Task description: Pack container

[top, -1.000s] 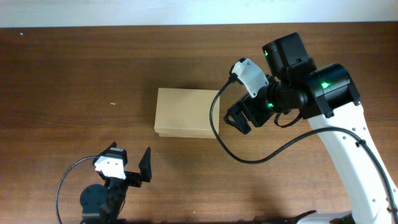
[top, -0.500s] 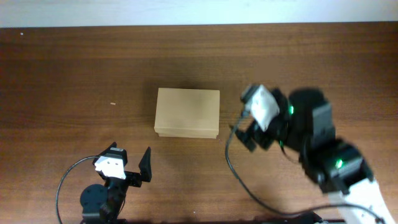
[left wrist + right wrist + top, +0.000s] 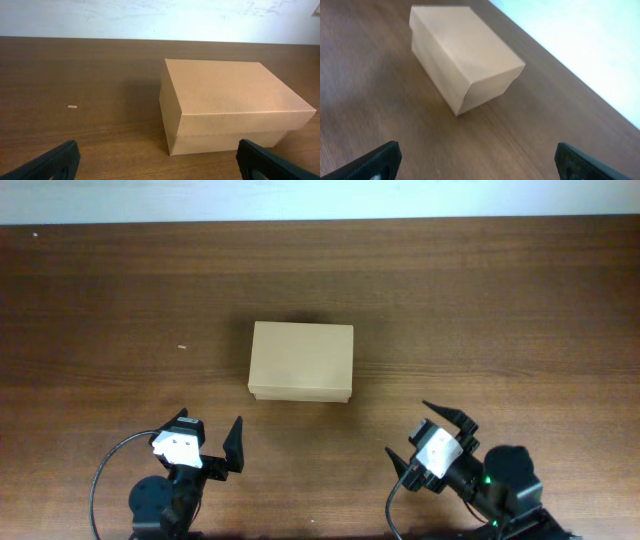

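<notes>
The container (image 3: 300, 362), a plain tan cardboard box with its lid closed, rests at the middle of the brown wooden table (image 3: 500, 310). My left gripper (image 3: 209, 420) sits near the front edge, below and left of the box, open with nothing between its fingers. My right gripper (image 3: 410, 430) is low at the front right, also open and empty. The left wrist view has the container (image 3: 230, 100) ahead and to the right of the open left gripper (image 3: 160, 162). In the slightly blurred right wrist view the container (image 3: 465, 55) lies ahead to the left, well clear of the open right gripper (image 3: 477, 160).
A tiny pale speck (image 3: 181, 347) lies on the wood left of the box, and the speck (image 3: 72, 106) also shows in the left wrist view. A white wall (image 3: 320, 198) borders the table's far edge. Black cables trail from both arms at the front edge.
The right arm has swung from beside the box's right end back down to the front right of the table. Left arm and box have not moved.
</notes>
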